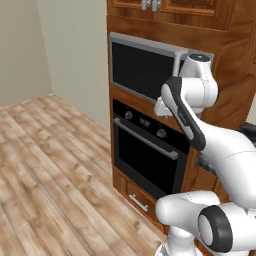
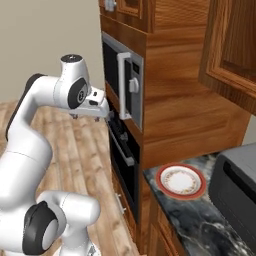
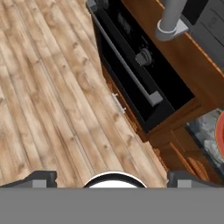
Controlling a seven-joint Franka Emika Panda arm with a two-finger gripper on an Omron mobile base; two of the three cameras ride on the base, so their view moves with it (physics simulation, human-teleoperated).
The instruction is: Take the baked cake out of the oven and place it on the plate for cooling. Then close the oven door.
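Note:
The black oven (image 1: pixel 150 150) sits in the wooden cabinetry, and its glass door (image 1: pixel 142 162) is shut, the silver bar handle (image 1: pixel 145 139) lying across its top. The cake is hidden behind that door. On the dark stone counter to the oven's right rests the round red-rimmed plate (image 2: pixel 181 181), with nothing on it. My gripper (image 2: pixel 91 115) hangs in front of the oven's knob panel, just under the microwave, pointing down at the floor. In the hand view the gripper (image 3: pixel 114 178) is open and holds nothing, and the oven handle (image 3: pixel 124 65) runs above it.
The silver-framed microwave (image 1: pixel 142 67) is above the oven, its vertical handle (image 2: pixel 121 85) close to my hand. A drawer (image 1: pixel 140 201) lies below the oven. A dark appliance (image 2: pixel 235 185) stands on the counter (image 2: pixel 200 220) beside the plate. Wooden floor (image 1: pixel 50 175) stretches out to the left.

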